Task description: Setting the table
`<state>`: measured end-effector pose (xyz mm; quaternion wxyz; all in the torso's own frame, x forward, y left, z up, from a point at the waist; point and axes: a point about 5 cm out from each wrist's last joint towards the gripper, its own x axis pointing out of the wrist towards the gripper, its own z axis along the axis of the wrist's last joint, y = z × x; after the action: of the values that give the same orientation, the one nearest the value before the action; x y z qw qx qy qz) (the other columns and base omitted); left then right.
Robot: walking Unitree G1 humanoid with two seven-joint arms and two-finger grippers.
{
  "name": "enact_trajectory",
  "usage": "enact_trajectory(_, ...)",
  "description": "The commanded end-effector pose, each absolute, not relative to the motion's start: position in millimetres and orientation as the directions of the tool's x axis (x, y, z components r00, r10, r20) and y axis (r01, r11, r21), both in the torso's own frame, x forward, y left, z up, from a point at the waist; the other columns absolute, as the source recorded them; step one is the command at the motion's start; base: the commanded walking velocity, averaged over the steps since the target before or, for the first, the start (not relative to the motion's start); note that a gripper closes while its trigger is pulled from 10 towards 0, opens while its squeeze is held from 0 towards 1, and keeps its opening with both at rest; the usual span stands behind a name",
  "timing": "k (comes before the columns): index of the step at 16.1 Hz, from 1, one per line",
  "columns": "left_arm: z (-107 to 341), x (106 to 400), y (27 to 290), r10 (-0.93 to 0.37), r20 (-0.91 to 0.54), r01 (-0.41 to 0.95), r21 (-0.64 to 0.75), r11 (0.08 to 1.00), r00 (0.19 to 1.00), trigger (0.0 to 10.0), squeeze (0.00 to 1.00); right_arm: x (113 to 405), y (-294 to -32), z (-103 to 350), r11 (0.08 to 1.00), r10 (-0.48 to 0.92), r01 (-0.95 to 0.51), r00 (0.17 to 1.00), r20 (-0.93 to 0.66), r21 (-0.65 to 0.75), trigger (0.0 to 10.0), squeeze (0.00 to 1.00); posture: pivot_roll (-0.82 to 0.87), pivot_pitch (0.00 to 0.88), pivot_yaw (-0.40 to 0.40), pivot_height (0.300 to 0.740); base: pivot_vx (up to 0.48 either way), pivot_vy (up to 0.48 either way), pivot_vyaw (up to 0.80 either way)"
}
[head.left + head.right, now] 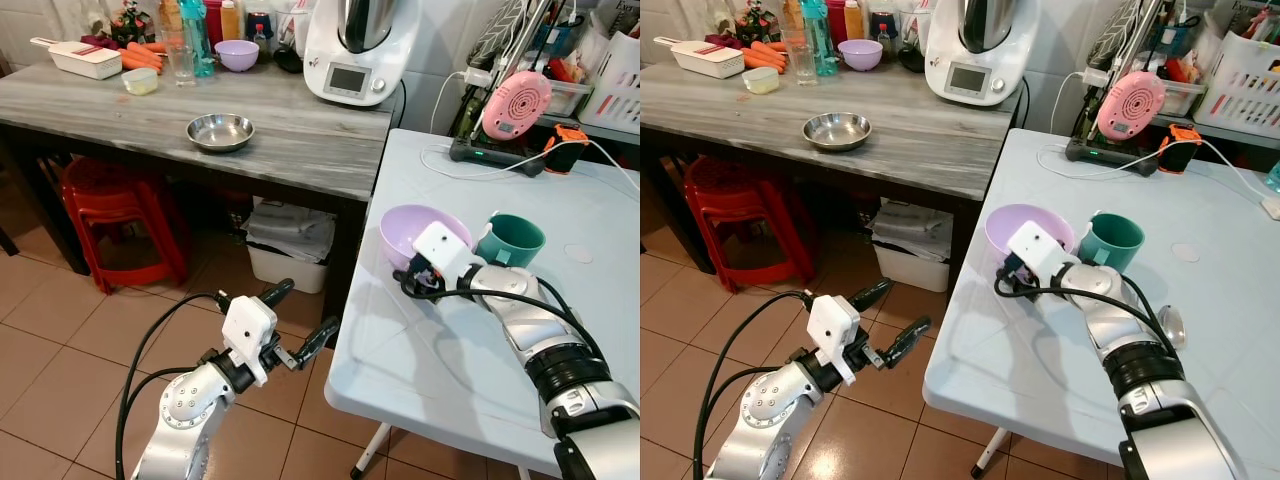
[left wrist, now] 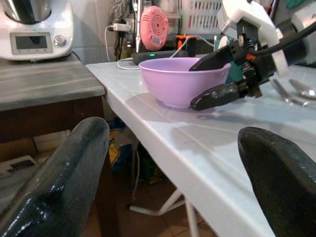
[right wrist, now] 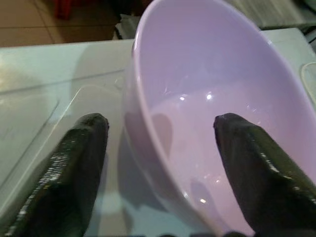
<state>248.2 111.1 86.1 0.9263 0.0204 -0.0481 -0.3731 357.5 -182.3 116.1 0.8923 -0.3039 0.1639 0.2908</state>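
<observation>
Straddling the near rim of the lilac bowl [image 1: 410, 232], the right gripper [image 2: 217, 76] has its two black fingers apart, one inside the bowl and one outside against the wall, with the rim between them; whether the pads already press the wall cannot be told, and the wrist view shows visible gap on the outer side. The bowl sits upright on the white table [image 1: 440, 360], near its left edge, and a teal cup [image 1: 510, 240] stands just beside it at three o'clock from the bowl. From the gripper, the bowl's centre lies at about eleven o'clock, straight along the fingers' line, so the coming move likely turns only on closing across the wall. Being round, the bowl has no long axis to align with. The right arm is clearly the nearer one: the left gripper [image 1: 300, 322] hangs over the tiled floor at seven o'clock from the bowl, slightly above table height, fingers spread wide and empty. A steel dish [image 1: 220, 130] rests on the grey counter [image 1: 300, 140], well apart.
</observation>
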Motion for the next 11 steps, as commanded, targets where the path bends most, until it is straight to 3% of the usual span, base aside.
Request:
enact_trajectory(1,87.6,250.9,110.7,-0.695,0.076,0.687,0.102,0.719,0.715,10.0,0.0,361.9,-183.1,123.9,0.625,0.423,-0.62,0.78,-0.461,-0.475,0.0,0.0,-0.04,0.0,-0.071,0.74,0.0,0.0,0.0)
enact_trajectory(11,87.4,255.2,113.4,-0.727,0.074,0.712,0.154,0.685,0.683,10.0,0.0,362.6,-177.1,123.8,0.586,0.483,-0.649,0.76,-0.434,-0.484,0.0,0.0,-0.04,0.0,-0.05,0.74,0.0,0.0,0.0)
